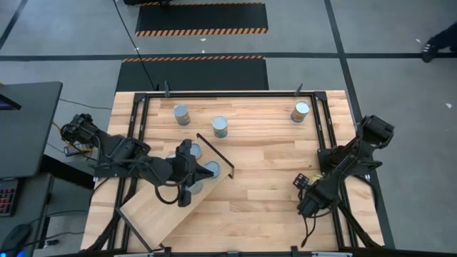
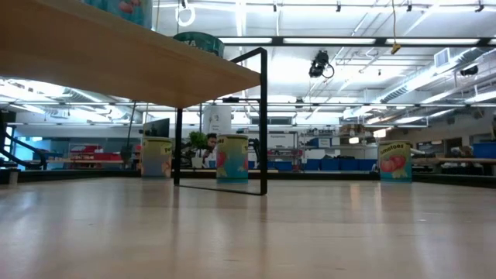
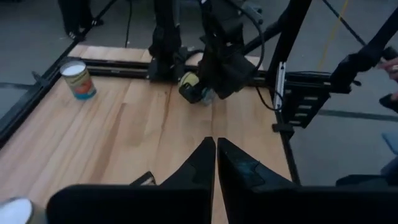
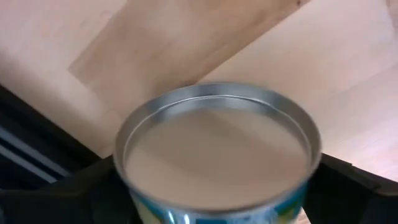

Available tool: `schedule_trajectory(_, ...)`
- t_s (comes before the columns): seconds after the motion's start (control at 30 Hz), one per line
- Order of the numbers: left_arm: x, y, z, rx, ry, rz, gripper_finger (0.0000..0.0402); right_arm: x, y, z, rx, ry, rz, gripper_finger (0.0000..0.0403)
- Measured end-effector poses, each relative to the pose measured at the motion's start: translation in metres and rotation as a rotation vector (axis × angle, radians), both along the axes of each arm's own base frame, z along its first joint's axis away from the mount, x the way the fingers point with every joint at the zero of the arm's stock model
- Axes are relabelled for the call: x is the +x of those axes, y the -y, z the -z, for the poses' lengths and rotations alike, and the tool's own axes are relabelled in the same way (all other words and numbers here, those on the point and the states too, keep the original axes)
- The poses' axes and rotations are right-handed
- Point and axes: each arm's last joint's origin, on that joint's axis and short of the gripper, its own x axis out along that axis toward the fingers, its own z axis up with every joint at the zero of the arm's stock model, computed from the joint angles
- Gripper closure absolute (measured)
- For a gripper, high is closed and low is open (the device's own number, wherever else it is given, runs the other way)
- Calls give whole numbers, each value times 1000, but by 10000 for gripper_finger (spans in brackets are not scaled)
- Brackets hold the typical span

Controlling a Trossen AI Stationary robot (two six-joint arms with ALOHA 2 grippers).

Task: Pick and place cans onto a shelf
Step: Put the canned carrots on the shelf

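Note:
The shelf (image 1: 153,214) is a light plywood board in a black frame, set slantwise at the table's near left; the low view shows its underside (image 2: 116,62). Cans (image 1: 211,170) stand on it. Three more cans stand on the table at the far side (image 1: 181,114), (image 1: 220,127), (image 1: 300,111). My left gripper (image 3: 216,163) is shut and empty over the shelf (image 1: 187,171). My right gripper (image 1: 307,205), at the near right, is open around a can (image 4: 217,149). My right gripper is around the can, one dark finger (image 4: 68,193) on each side. The wrist camera looks onto the can's silver top. Whether the can's base is on the table cannot be told.
Black frame rails run along the table's left, far and right sides (image 1: 325,121). The shelf's upright black leg (image 2: 263,124) stands mid-table. Bare butcher-block tabletop (image 1: 271,178) lies between the two arms.

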Motion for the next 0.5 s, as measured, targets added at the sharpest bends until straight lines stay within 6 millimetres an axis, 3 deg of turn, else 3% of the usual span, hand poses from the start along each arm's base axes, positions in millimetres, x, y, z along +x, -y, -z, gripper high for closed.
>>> schedule_trajectory(0.13,1,1,2,-32,-17,6,379,1,0,2,-8,-4,12,41)
schedule_trajectory(0.27,4,8,8,42,-35,153,379,7,0,-4,-18,42,64,84)
schedule_trajectory(0.5,-3,28,26,126,-49,167,379,45,-15,-41,54,277,192,97)
